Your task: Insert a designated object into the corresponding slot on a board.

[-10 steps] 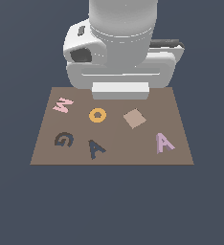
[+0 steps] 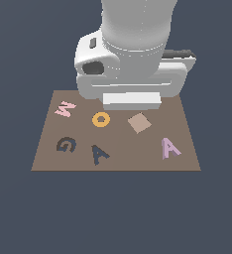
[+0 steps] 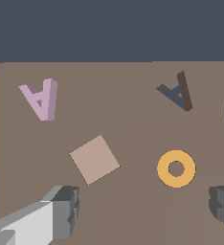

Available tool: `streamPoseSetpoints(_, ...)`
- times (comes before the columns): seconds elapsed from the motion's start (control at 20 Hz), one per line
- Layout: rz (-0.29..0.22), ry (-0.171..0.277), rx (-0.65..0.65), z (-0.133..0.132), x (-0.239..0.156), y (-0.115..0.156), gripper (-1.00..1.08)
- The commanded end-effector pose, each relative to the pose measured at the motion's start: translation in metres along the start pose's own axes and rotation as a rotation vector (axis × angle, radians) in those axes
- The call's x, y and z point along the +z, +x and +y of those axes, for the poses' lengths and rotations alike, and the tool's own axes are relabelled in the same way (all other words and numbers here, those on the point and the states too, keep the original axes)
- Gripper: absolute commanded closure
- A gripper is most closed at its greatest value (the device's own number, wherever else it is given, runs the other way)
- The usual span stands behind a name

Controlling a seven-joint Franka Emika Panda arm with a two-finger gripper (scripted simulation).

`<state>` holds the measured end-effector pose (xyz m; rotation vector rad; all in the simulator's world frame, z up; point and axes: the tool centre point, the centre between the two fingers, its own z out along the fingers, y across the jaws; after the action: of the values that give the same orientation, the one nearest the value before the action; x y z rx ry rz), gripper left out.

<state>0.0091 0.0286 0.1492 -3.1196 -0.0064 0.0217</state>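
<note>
The pale lilac letter A [image 2: 170, 148] lies flat on the brown board [image 2: 138, 161] near its edge at the exterior view's right. It also shows in the wrist view [image 3: 41, 98]. The dark A-shaped slot [image 2: 99, 154] is near the board's front middle, and shows in the wrist view [image 3: 177, 91]. My gripper [image 3: 143, 208] is open and empty. Its fingers [image 3: 66, 210] stand wide apart above the board, near the tan tile and the ring, away from the lilac A. In the exterior view the arm's white hand [image 2: 130, 74] hides the fingers.
A pink W [image 2: 65, 108], an orange ring [image 2: 101, 119], a light-tan square tile [image 2: 139, 122] and a dark G-shaped recess [image 2: 66, 144] are on the board. The ring [image 3: 176, 168] and tile [image 3: 95, 159] lie just ahead of my fingers.
The arm's hand has shifted slightly toward the exterior view's right and a little lower over the board's back edge. The letters have not moved.
</note>
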Motion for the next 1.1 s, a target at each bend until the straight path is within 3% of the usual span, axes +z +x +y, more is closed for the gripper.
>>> streamPoseSetpoints(0.0,0.000,-0.001,-0.017,-0.009,0.007,0.006,-0.92)
streamPoseSetpoints(0.7,0.008,-0.016,-0.168,-0.089,0.074,0.057,-0.92)
streamPoseSetpoints(1.05,0.010,-0.021,-0.216,-0.115,0.094,0.071,-0.92)
